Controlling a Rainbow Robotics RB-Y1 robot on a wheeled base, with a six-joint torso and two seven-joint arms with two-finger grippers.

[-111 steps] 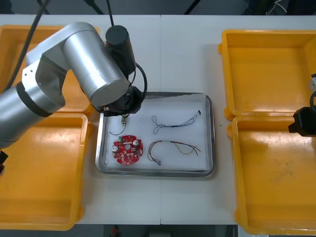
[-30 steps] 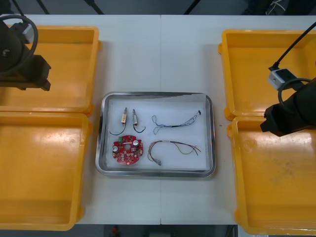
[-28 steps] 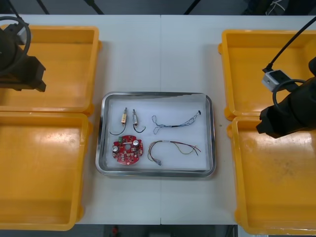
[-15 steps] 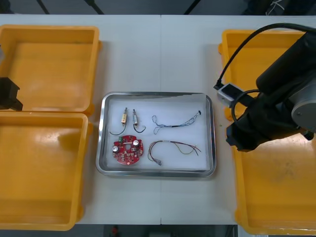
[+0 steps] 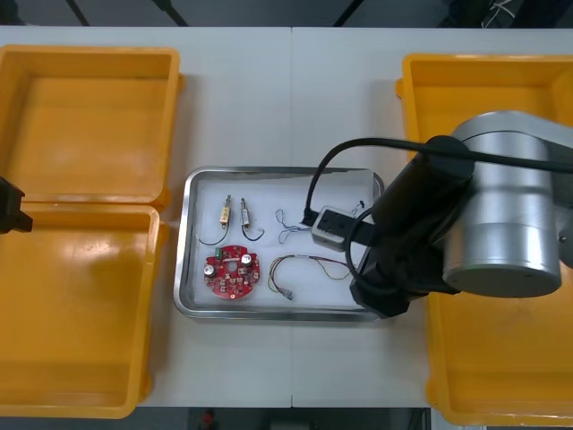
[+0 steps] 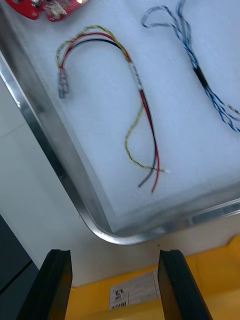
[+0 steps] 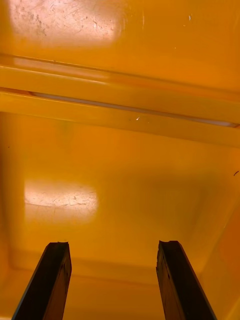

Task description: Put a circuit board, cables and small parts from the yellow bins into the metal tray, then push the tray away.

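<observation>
The metal tray (image 5: 192, 300) lies mid-table, white inside. It holds a round red circuit board (image 5: 231, 271), two small metal parts (image 5: 226, 211) with black cables, a blue and white cable (image 5: 291, 224) and a red and yellow cable (image 5: 309, 265). My right arm (image 5: 488, 219) reaches over the tray's right side. My right gripper (image 6: 112, 285) is open and holds nothing. It hovers just outside the tray's near right corner (image 6: 107, 232), short of the red and yellow cable (image 6: 137, 97). My left gripper (image 7: 112, 285) hangs open over a bare bin floor (image 7: 120, 165).
Two yellow bins (image 5: 89, 116) (image 5: 72, 313) stand to the left and two (image 5: 483, 90) (image 5: 501, 385) to the right. My left arm (image 5: 9, 213) sits at the far left edge between the left bins. A bin rim with a white label (image 6: 122, 297) lies under my right fingers.
My right arm has swung left from the right bins to over the tray's right side. My left arm has drawn back to the left edge. The tray has gained a second small metal part with a black cable.
</observation>
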